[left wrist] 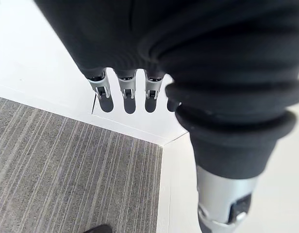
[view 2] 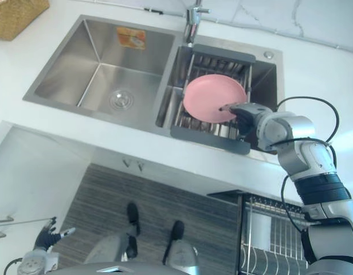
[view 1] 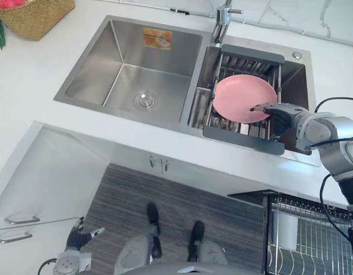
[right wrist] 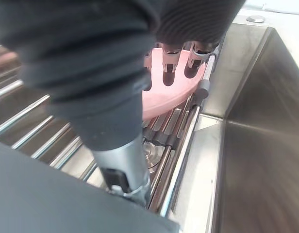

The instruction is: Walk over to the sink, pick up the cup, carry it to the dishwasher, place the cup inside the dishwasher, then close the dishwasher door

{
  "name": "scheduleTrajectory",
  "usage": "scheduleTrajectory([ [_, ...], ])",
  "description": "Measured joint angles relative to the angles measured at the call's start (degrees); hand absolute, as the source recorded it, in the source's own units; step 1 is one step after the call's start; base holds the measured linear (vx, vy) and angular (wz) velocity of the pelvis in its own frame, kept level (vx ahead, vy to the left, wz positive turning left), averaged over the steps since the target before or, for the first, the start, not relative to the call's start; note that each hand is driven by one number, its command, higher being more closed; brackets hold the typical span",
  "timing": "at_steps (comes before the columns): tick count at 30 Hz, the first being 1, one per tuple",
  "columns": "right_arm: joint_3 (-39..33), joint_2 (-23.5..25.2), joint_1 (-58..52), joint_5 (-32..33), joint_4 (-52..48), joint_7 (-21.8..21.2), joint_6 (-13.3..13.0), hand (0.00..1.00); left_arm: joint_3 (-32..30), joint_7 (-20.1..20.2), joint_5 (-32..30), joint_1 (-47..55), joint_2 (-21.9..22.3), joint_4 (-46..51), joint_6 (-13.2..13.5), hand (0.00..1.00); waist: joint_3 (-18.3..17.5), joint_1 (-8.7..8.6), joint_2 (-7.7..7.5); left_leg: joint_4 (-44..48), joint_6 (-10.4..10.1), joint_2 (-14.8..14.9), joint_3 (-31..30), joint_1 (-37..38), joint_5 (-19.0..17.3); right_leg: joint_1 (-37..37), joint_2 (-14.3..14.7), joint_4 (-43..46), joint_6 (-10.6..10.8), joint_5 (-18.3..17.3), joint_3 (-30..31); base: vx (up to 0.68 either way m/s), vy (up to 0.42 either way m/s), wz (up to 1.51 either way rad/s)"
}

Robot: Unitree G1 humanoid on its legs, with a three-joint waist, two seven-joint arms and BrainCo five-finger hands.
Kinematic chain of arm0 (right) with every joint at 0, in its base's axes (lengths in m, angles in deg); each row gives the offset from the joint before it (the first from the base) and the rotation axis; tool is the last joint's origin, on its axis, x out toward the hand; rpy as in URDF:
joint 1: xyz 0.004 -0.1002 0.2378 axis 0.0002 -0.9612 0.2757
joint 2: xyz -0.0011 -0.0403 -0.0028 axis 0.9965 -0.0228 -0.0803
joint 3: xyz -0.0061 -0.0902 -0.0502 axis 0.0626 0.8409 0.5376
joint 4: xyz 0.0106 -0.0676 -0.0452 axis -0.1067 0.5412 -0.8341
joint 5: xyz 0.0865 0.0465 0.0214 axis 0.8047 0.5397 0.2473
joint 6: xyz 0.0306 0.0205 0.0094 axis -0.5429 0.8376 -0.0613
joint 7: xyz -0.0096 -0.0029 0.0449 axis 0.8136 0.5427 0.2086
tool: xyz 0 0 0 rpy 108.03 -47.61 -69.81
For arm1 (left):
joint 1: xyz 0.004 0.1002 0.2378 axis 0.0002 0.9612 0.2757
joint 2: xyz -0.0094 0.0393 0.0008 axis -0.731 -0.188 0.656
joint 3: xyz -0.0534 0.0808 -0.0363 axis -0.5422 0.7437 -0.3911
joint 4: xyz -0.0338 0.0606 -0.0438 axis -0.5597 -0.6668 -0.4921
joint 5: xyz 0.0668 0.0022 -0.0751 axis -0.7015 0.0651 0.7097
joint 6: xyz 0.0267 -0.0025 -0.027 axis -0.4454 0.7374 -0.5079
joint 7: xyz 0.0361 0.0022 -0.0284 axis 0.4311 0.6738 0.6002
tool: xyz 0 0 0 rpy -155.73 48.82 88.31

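My right hand (view 1: 279,114), fingers straight, reaches across the plate (view 1: 236,94) propped in the sink rack (view 1: 242,138), ready to pinch its rim.

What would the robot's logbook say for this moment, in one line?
right hand: open, fingers over pink plate on sink rack | left hand: open, idle, low

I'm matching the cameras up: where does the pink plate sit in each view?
Left eye view: pink plate right of centre, in the rack, right hand at its edge.
Right eye view: slightly right, above centre.
Right wrist view: past the fingers, on the rack bars.
Left wrist view: left hand over striped floor.
Shared landmark: the rack's bars.
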Motion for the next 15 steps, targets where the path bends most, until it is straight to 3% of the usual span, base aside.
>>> scheduleTrajectory([
  [15, 0.0, 0.0, -0.4, -0.1, 0.0, 0.7, -1.0, 0.0, 1.7, -1.2, 0.0, -0.2, 0.0, 0.0, 0.0, 0.0, -0.2, 0.05, 0.32, 0.0, -0.1, 0.0, 0.0, -0.1, -0.1, -0.1, 0.0, 0.0, 0.0, 0.0, 0.0, 0.0, 0.0, 0.0],
])
